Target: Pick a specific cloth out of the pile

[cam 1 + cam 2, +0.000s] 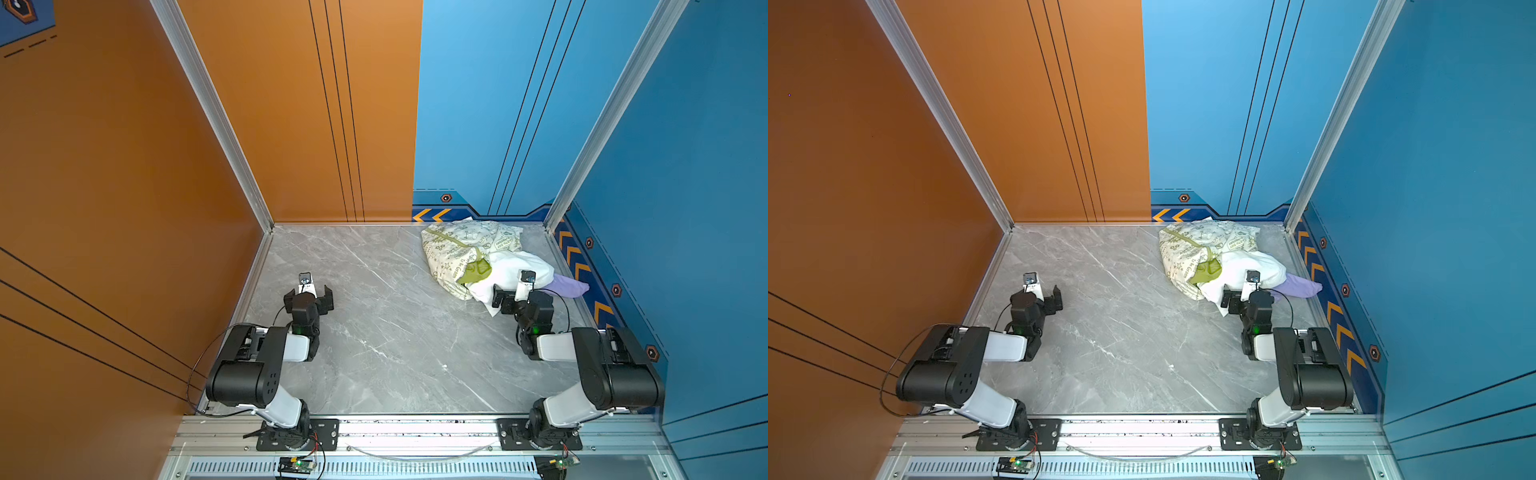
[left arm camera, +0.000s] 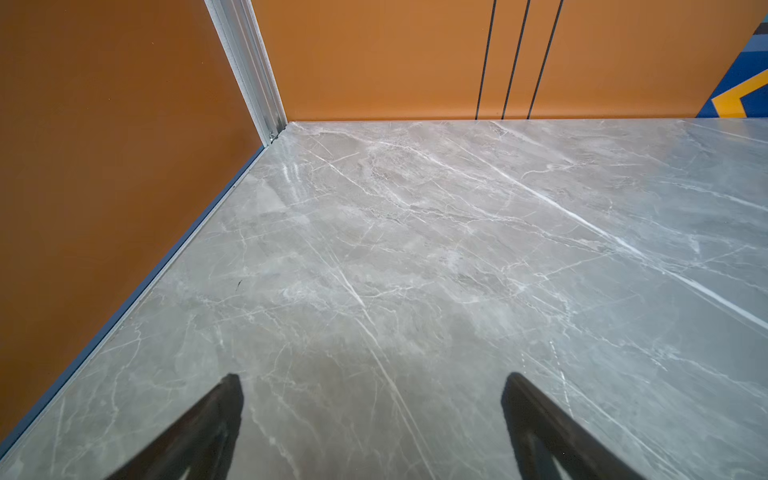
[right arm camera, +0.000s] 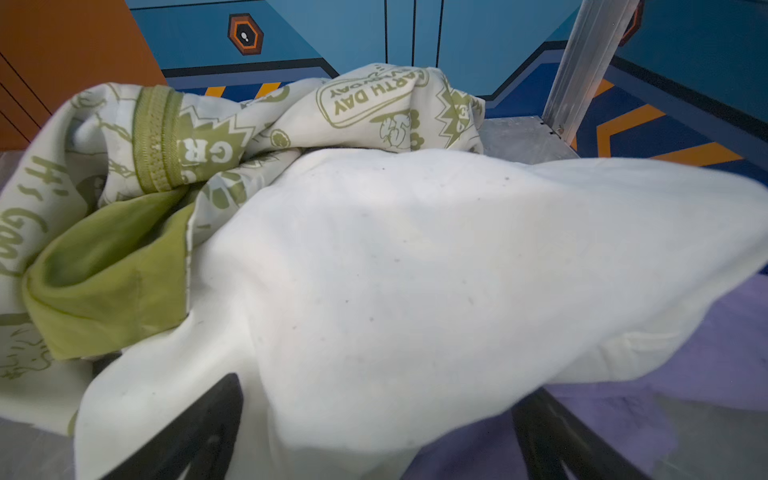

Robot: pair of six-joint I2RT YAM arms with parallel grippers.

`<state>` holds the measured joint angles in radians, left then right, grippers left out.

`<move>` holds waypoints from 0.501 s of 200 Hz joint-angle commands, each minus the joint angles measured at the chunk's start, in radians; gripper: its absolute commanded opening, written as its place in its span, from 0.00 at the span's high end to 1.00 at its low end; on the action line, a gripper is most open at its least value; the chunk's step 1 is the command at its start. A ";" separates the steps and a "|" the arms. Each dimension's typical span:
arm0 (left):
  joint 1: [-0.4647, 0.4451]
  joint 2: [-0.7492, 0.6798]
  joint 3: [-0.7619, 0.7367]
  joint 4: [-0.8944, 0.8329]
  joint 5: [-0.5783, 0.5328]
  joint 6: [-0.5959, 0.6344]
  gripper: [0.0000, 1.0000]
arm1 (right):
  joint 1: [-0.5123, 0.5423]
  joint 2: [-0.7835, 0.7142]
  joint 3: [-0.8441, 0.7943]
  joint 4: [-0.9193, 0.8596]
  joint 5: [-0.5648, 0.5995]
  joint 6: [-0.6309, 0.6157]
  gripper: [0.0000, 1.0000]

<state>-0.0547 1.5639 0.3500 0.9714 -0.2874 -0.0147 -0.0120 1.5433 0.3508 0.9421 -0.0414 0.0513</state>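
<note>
The pile (image 1: 469, 249) (image 1: 1208, 247) lies at the far right of the table, against the back wall. It holds a cream green-printed fabric (image 3: 374, 108), an olive-green piece (image 3: 108, 282) and a plain white cloth (image 3: 415, 270). The lilac cloth (image 1: 569, 286) (image 1: 1304, 286) (image 3: 706, 353) pokes out from under the white one, toward the right wall. My right gripper (image 1: 517, 293) (image 1: 1246, 295) (image 3: 376, 388) is open at the pile's near edge, with the white cloth's hem between its jaws and lilac beside one finger. My left gripper (image 1: 309, 296) (image 1: 1038, 296) (image 2: 372, 380) is open above bare table on the left.
The grey marble table (image 1: 395, 332) is boxed in by an orange wall (image 1: 124, 187) on the left and a blue wall (image 1: 685, 208) on the right. An aluminium corner post (image 3: 582, 70) stands just behind the pile.
</note>
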 commanded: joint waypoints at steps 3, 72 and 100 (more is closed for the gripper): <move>-0.008 0.004 0.015 -0.008 0.010 0.018 0.02 | 0.007 0.005 0.016 -0.016 0.023 0.004 0.00; -0.002 0.005 0.016 -0.011 0.024 0.017 0.02 | 0.007 0.003 0.020 -0.028 0.074 0.019 0.00; 0.000 0.005 0.016 -0.011 0.026 0.017 0.02 | 0.012 0.005 0.022 -0.031 0.083 0.020 0.00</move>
<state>-0.0547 1.5639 0.3500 0.9714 -0.2840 -0.0143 -0.0101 1.5433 0.3511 0.9329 -0.0017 0.0525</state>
